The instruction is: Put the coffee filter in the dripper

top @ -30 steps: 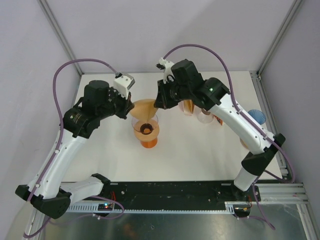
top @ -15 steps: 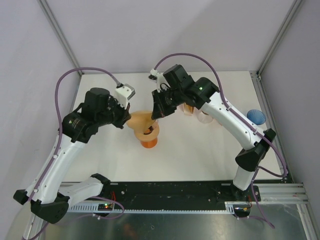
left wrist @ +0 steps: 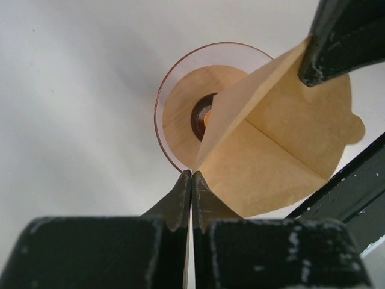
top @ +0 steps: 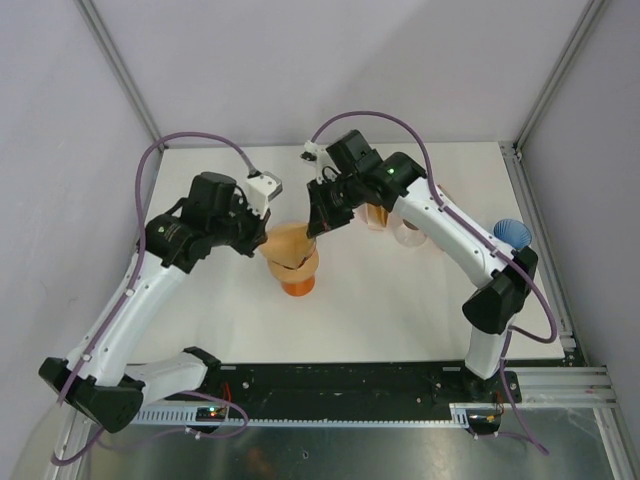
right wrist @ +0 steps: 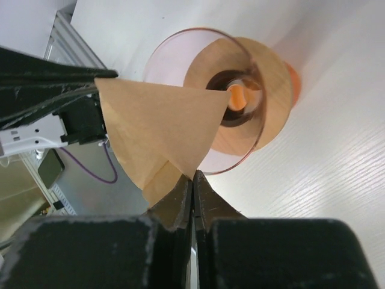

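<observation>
Farthest left, the left hand (top: 265,235), fingers pressed together and pinching one edge of the coffee filter (top: 285,243). Just past those fingers and stretching toward the other hand, the filter itself: brown paper, partly opened into a cone, with a crease down its middle and a small rounded tab on the edge far from the left hand. Held up between both hands, its pointed end hanging over the mouth of the dripper (top: 296,275). Cannot tell whether paper and glass touch. Below and between the hands, the dripper: a clear funnel with a wooden collar on an orange base, upright on the white tabletop (top: 400,300). Next, the right hand (top: 315,228), fingers likewise shut tight, nipping the filter's opposite edge, with the dripper just beyond its fingertips in the right wrist view. Behind the right hand, under its arm, two pale cups (top: 395,225) close together on the tabletop. Well apart from both hands, at the far right edge, a blue round object (top: 512,232).
</observation>
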Motion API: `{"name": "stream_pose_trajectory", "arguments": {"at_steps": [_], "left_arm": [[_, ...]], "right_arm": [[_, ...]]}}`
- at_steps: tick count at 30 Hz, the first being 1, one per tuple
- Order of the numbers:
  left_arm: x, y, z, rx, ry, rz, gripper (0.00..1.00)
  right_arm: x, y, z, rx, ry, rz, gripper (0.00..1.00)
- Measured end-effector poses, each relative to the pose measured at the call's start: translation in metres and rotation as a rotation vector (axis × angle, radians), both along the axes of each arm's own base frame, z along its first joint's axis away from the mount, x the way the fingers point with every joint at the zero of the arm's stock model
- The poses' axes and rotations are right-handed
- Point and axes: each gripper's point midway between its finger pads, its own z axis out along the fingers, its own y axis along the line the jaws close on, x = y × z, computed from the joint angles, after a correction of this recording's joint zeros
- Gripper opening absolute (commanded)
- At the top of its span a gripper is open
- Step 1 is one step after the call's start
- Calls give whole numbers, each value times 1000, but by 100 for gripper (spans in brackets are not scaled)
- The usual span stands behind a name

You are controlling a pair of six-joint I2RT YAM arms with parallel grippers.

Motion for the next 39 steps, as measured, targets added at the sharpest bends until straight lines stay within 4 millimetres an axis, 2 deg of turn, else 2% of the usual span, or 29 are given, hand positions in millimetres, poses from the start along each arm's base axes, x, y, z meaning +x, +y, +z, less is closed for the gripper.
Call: {"name": "stream_pose_trajectory", "arguments": {"at_steps": [5, 19, 24, 32, 36, 39], "left_arm": [[5, 1, -8, 29, 19, 6, 0], [16, 5, -24, 76, 54, 18, 1], [19, 4, -29, 88, 68, 15, 8], [22, 2, -33, 89, 79, 9, 26], [24, 2, -29, 92, 65, 10, 40], [28, 3, -19, 94, 33, 19, 48]], "right_arm": [[13, 1, -11, -9, 4, -25, 11], [32, 1, -9, -13, -66, -77, 18], [35, 2, -10, -29, -95, -92, 21], [41, 3, -10, -52, -152, -116, 21], [44, 6, 0, -46, -222, -120, 21], [38, 11, 16, -22, -289, -104, 15]]}}
